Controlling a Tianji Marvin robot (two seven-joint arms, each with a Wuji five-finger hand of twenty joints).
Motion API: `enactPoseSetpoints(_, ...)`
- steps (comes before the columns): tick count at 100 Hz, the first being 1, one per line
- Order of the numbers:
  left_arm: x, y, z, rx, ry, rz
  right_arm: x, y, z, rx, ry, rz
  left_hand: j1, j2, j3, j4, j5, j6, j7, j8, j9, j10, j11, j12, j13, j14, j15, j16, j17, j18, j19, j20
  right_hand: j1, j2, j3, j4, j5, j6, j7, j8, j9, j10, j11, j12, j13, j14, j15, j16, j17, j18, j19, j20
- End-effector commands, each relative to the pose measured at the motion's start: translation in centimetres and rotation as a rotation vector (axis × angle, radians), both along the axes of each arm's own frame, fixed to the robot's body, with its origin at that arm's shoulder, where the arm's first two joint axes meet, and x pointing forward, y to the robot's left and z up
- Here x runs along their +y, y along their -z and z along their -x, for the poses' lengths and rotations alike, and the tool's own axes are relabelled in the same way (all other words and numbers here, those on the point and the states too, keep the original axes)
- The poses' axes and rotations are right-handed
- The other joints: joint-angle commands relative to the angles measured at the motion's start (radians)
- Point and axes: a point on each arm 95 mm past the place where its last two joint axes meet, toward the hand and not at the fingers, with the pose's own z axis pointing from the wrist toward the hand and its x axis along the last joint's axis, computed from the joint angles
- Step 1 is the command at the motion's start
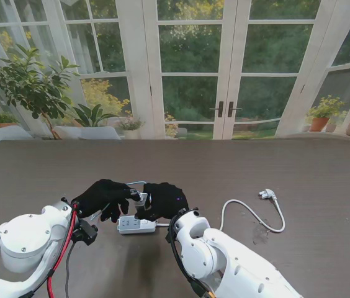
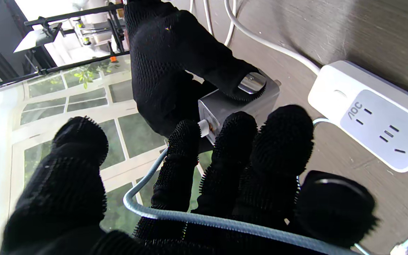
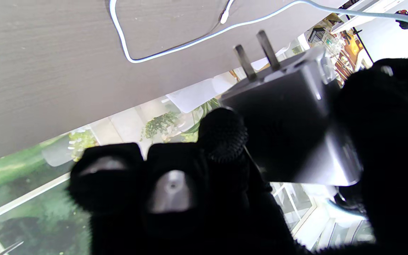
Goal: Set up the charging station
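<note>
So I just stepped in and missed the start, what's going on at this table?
The robot is working with both hands close together over a white power strip lying on the table. The right hand holds a grey charger block in the air, its two prongs bare and not yet in a socket. The left hand holds a braided cable with its connector end right at the charger's port. The strip's own white cord and plug lie loose on the table to the right, plugged into nothing.

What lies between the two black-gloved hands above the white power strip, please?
The grey cube-shaped charger, held by the right hand, with the left hand's fingertips at its cable port. The left wrist view shows it best.
</note>
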Motion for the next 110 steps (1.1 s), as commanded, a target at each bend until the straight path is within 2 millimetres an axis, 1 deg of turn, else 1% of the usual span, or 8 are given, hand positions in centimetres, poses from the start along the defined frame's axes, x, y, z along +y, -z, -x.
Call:
enactPoseSetpoints(1,0.1,-0.5,0.3,-0.018,0.017,-0.031,0.3,0.2,0.3,0.015,-0.013,-0.005,-0.022,-0.004,-0.055,-0.023,-0.025,-0.036,-0.026,-0.03,0.014,0.006,-0.023,-0.041,0.013,0.048,-0.042,-0.03,0.003,0.06,-0.026,-0.015,0.146,0.077,0.262,0.058,0.181,-0.21,0.214,0.13,0.091,0.029,-0.005,0.014,0.02,-0.079,0.058,0.025,0.041,-0.051,0.072,0.034)
enactPoseSetpoints(33,1.1,-1.7,0.8,-0.105,0.054,-0.247,0.4,0.1,0.1,0.014,-0.009,-0.021,-0.023,0.014,-0.147,-0.013,-0.023,-0.006,-0.025,-0.059,-0.04,0.015,-0.108,-0.19,-0.054,0.057,-0.159,-0.097,-0.052,0.031,-0.095,-0.059,0.147,0.074,0.266,0.057,0.178,-0.212,0.215,0.132,0.086,0.03,-0.005,0.019,0.02,-0.077,0.048,0.022,0.039,-0.046,0.064,0.034)
enactPoseSetpoints(44,1.3,-1.9,1.0,-0.132,0.065,-0.314,0.4,0.2,0.1,0.015,-0.008,-0.026,-0.014,0.017,-0.168,-0.009,-0.042,0.025,-0.038,-0.067,-0.081,0.019,-0.126,-0.219,-0.138,0.06,-0.203,-0.095,-0.132,0.021,-0.117,-0.036,0.148,0.074,0.264,0.057,0.177,-0.213,0.215,0.133,0.085,0.03,-0.006,0.021,0.02,-0.075,0.048,0.022,0.039,-0.044,0.064,0.035)
enactPoseSetpoints(58,1.6,-2.0,1.2,-0.163,0.068,-0.37,0.4,0.2,0.1,0.016,-0.005,-0.033,-0.031,0.025,-0.202,-0.007,-0.08,0.026,-0.062,-0.083,-0.174,0.029,-0.162,-0.243,-0.274,0.062,-0.235,-0.048,-0.246,-0.026,-0.132,0.101,0.149,0.074,0.264,0.057,0.176,-0.212,0.215,0.133,0.082,0.032,-0.006,0.022,0.02,-0.074,0.047,0.022,0.039,-0.042,0.062,0.035)
enactPoseSetpoints(69,1.9,-2.3,1.5,-0.18,0.074,-0.418,0.4,0.2,0.1,0.017,-0.004,-0.034,-0.063,0.048,-0.233,-0.004,-0.12,0.03,-0.086,-0.099,-0.259,0.048,-0.211,-0.285,-0.421,0.069,-0.306,-0.035,-0.427,-0.045,-0.259,0.205,0.15,0.074,0.263,0.058,0.174,-0.213,0.216,0.134,0.081,0.033,-0.006,0.023,0.02,-0.074,0.047,0.022,0.038,-0.039,0.06,0.035)
enactPoseSetpoints(78,1.9,-2.5,1.7,-0.183,0.068,-0.421,0.4,0.3,0.1,0.019,-0.001,-0.038,-0.062,0.052,-0.234,-0.003,-0.139,0.037,-0.095,-0.105,-0.331,0.07,-0.284,-0.384,-0.566,0.097,-0.449,-0.104,-0.654,-0.03,-0.462,0.222,0.152,0.073,0.263,0.058,0.175,-0.211,0.216,0.134,0.078,0.036,-0.006,0.024,0.02,-0.073,0.047,0.022,0.038,-0.036,0.059,0.036)
enactPoseSetpoints(91,2.1,-2.7,1.9,-0.195,0.054,-0.42,0.4,0.4,0.1,0.02,-0.003,-0.038,-0.055,0.067,-0.236,-0.003,-0.168,0.033,-0.112,-0.118,-0.433,0.066,-0.343,-0.504,-0.761,0.09,-0.689,-0.288,-0.88,-0.049,-0.847,0.097,0.151,0.074,0.263,0.058,0.175,-0.213,0.217,0.133,0.078,0.036,-0.005,0.025,0.02,-0.073,0.047,0.021,0.038,-0.036,0.058,0.036)
enactPoseSetpoints(110,2.7,-3.1,2.2,-0.229,0.027,-0.421,0.3,0.5,0.1,0.021,-0.005,-0.037,-0.042,0.078,-0.23,-0.004,-0.162,0.056,-0.117,-0.131,-0.479,0.078,-0.366,-0.572,-0.817,0.088,-0.76,-0.364,-0.898,-0.058,-1.004,0.044,0.15,0.074,0.262,0.058,0.175,-0.215,0.217,0.133,0.078,0.036,-0.005,0.026,0.02,-0.073,0.046,0.021,0.038,-0.037,0.058,0.037)
